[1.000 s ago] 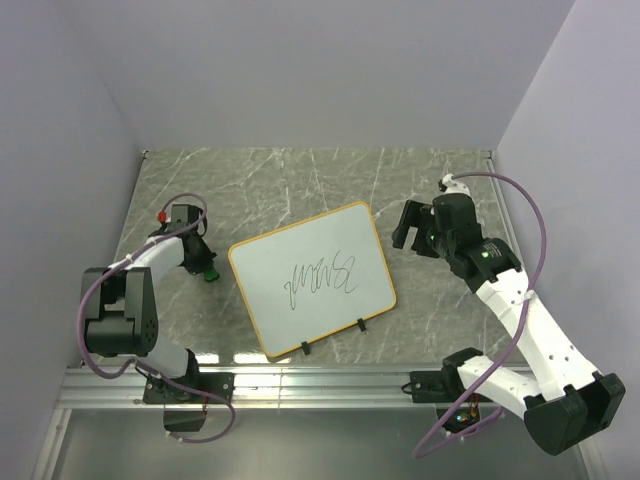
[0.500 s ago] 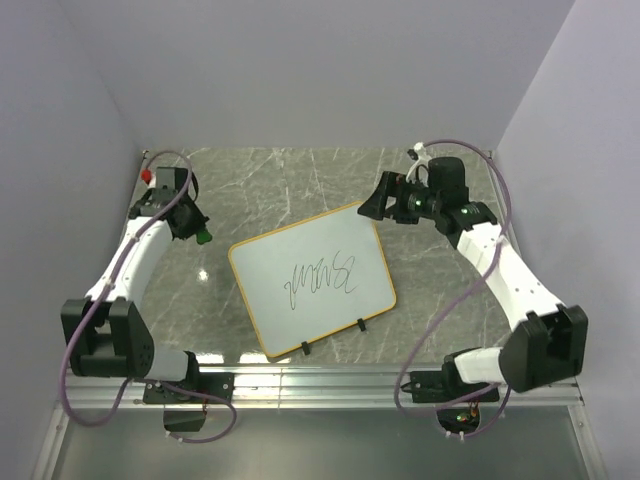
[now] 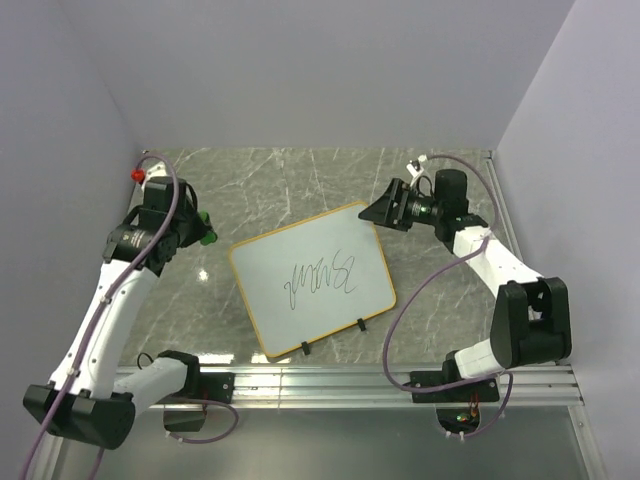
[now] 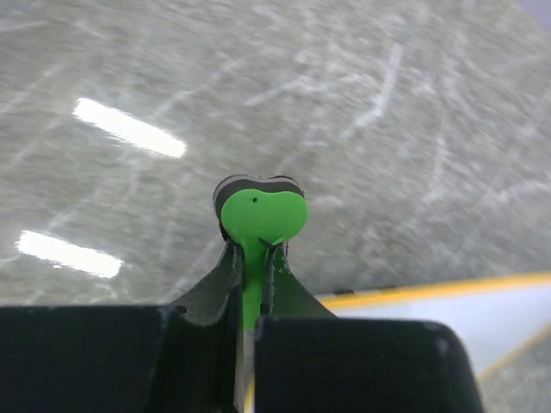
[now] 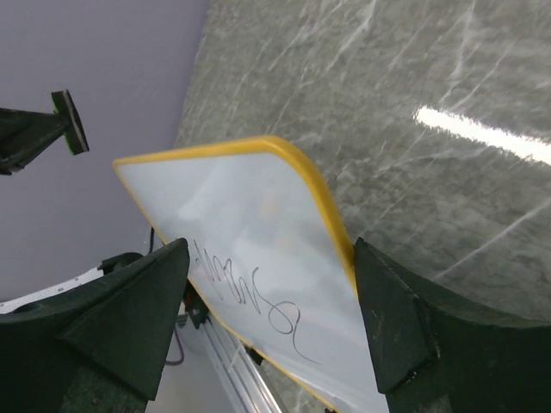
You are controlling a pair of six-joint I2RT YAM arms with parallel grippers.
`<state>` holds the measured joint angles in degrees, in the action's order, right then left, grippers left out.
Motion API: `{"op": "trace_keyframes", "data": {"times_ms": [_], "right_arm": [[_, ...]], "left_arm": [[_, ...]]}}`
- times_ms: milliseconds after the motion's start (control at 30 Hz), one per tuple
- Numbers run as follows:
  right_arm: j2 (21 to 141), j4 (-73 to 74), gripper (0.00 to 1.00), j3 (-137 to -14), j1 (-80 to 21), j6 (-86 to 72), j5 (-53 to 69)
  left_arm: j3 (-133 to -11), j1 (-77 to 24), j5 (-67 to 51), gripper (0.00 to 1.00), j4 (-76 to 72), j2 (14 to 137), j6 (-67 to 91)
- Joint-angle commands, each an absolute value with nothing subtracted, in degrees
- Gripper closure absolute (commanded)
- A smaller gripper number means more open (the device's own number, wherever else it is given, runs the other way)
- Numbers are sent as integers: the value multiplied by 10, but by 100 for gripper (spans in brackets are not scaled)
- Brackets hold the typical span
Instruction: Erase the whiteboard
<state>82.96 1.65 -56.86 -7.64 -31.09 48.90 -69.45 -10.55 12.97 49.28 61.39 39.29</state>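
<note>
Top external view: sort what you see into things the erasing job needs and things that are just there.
For the job:
whiteboard, with its dark scribble
green eraser, clamped in the left tool
right tool, open at the board's far right corner

Just there:
marble table
metal rail at the near edge
purple cables

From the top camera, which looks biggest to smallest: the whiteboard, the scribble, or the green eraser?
1. whiteboard, by far the biggest
2. scribble, it fits inside the board
3. green eraser, smallest; only a small bit of it shows
</note>
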Motion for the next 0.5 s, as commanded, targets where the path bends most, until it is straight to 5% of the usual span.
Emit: {"op": "trace_keyframes", "data": {"times_ms": [0,267,467], "right_arm": [[816,-84,17,-524,-82,-354,539],[830,-182,32,-481,-83,-404,546],[838,-193,62,-470,-89,-411,552]], "left_arm": [[-700,-149,129,100,500,593,432],[-730,-284,170,100,515,623,485],[-731,-418,198,100,480,686,525]]}}
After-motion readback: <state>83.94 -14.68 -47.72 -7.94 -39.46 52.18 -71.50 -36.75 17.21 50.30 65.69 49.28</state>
